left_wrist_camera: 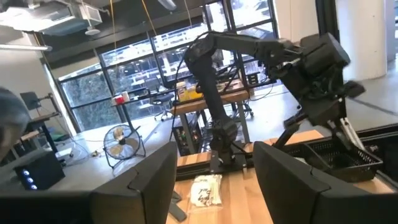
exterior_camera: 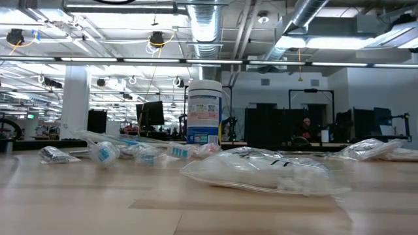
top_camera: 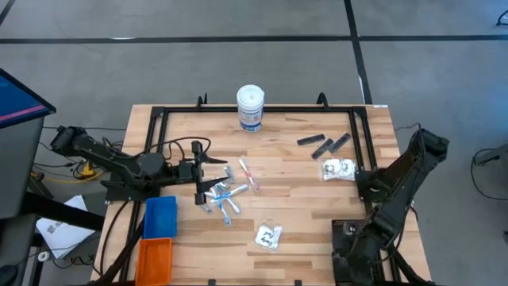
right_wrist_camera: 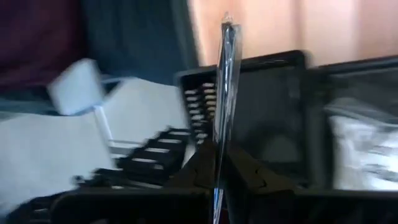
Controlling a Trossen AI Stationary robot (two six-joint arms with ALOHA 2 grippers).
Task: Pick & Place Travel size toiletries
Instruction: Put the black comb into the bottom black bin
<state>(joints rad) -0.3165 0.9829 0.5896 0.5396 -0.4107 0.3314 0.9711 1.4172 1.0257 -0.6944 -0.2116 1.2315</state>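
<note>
Travel size toiletries lie on the wooden table: silver-blue tubes [top_camera: 222,196], white-and-red sticks [top_camera: 250,176], slim black pieces [top_camera: 324,144] and clear packets [top_camera: 339,169] [top_camera: 268,236]. My left gripper [top_camera: 208,171] hovers open above the tubes, pointing level toward the table's right; its fingers [left_wrist_camera: 149,183] frame a far packet [left_wrist_camera: 205,190]. My right gripper [right_wrist_camera: 217,165] is shut on a thin clear-wrapped stick [right_wrist_camera: 225,93] over the black bin [right_wrist_camera: 267,112]. The left wrist view also shows that gripper [left_wrist_camera: 339,121] above the bin [left_wrist_camera: 336,155]. My right gripper pinches one end of the thin stick [right_wrist_camera: 219,152] between its two shut fingers. The fingers slant downward toward the black bin, and the stick runs on past the fingertips in line with them. The stick is lifted clear, its free end [right_wrist_camera: 227,28] over the bin.
A tall white canister [top_camera: 250,107] stands at the table's far edge. A blue bin [top_camera: 159,216] and an orange bin [top_camera: 155,258] sit at the near left. The black bin [top_camera: 349,234] at the near right holds a packet with white contents [right_wrist_camera: 367,149]. A black frame [top_camera: 262,107] borders the table.
</note>
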